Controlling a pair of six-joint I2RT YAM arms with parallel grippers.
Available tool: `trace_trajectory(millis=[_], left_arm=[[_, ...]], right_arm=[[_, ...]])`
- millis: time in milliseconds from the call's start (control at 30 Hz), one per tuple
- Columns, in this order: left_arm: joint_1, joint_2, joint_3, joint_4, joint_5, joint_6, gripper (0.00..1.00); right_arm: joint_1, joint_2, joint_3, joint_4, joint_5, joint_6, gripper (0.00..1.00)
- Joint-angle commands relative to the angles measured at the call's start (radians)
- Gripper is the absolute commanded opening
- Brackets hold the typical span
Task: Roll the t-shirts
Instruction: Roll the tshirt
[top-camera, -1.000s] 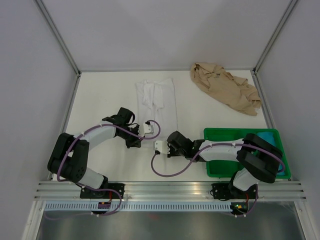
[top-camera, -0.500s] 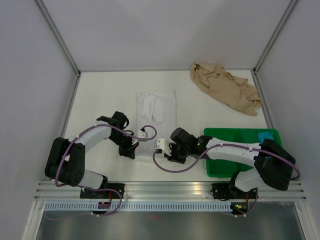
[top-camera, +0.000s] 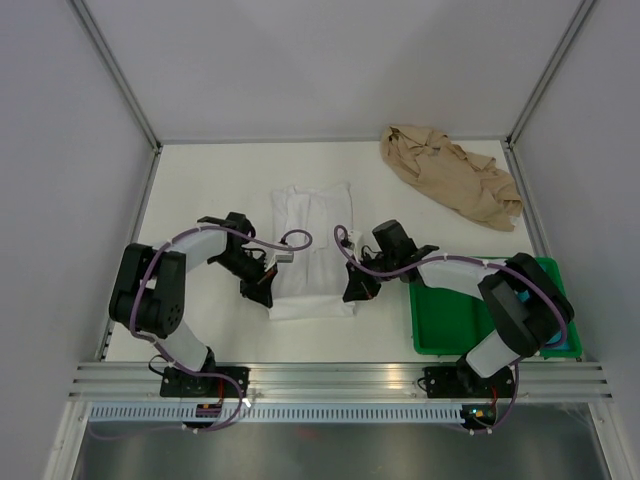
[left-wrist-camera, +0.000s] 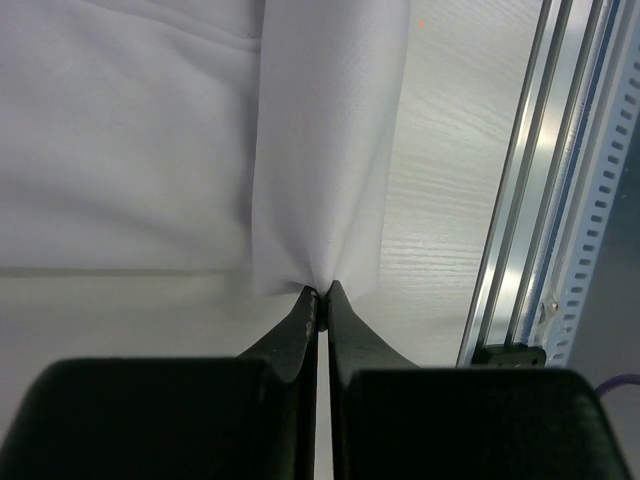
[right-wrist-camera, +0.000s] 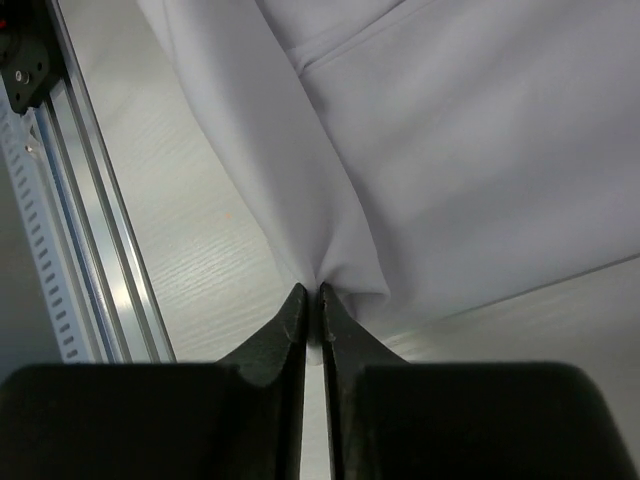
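Seen from above, both sets of tips are hidden. The wrist views show the left gripper pinched tight on a fold of the white t-shirt, and the right gripper nipping its edge likewise (hairline gap between jaws). Since a second ago both have lifted the shirt's near corners slightly, with the cloth now spread between them. The tan t-shirt lies crumpled well beyond the right gripper.

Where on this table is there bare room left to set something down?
Free: the far-left table beside the white shirt, and the gap between it and the tan shirt. Crowded: the near middle, where the left gripper and right gripper pinch that shirt's corners, and the green tray side.
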Motion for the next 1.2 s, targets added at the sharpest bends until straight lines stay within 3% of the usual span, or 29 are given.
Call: trace_trajectory(millis=[0, 67, 300, 467, 700, 800, 833, 933, 1167], left_arm=[[0.014, 0.050, 0.035, 0.000, 0.024, -0.023, 0.02], [0.016, 0.072, 0.039, 0.006, 0.024, -0.025, 0.02], [0.016, 0.101, 0.072, 0.006, 0.021, -0.035, 0.02], [0.016, 0.100, 0.069, 0.004, 0.020, -0.040, 0.02], [0.016, 0.100, 0.073, 0.012, 0.020, -0.048, 0.03], [0.016, 0.107, 0.073, 0.021, 0.007, -0.064, 0.04], [0.016, 0.109, 0.075, 0.030, 0.006, -0.080, 0.04], [0.016, 0.118, 0.081, 0.055, -0.016, -0.120, 0.03], [0.016, 0.138, 0.081, 0.112, -0.065, -0.173, 0.02]], right_arm=[[-0.018, 0.035, -0.015, 0.064, -0.039, 0.051, 0.16], [-0.033, 0.035, -0.035, 0.084, -0.034, 0.100, 0.28], [-0.046, -0.054, -0.086, 0.175, -0.042, 0.107, 0.48], [-0.046, -0.110, -0.159, 0.269, -0.048, 0.181, 0.52], [-0.004, -0.037, -0.198, 0.371, 0.075, 0.262, 0.55], [-0.004, -0.032, -0.200, 0.396, 0.134, 0.279, 0.49], [-0.004, -0.034, -0.200, 0.383, 0.156, 0.291, 0.34], [-0.015, -0.040, -0.201, 0.340, 0.190, 0.319, 0.09], [-0.041, -0.029, -0.252, 0.334, 0.210, 0.374, 0.10]])
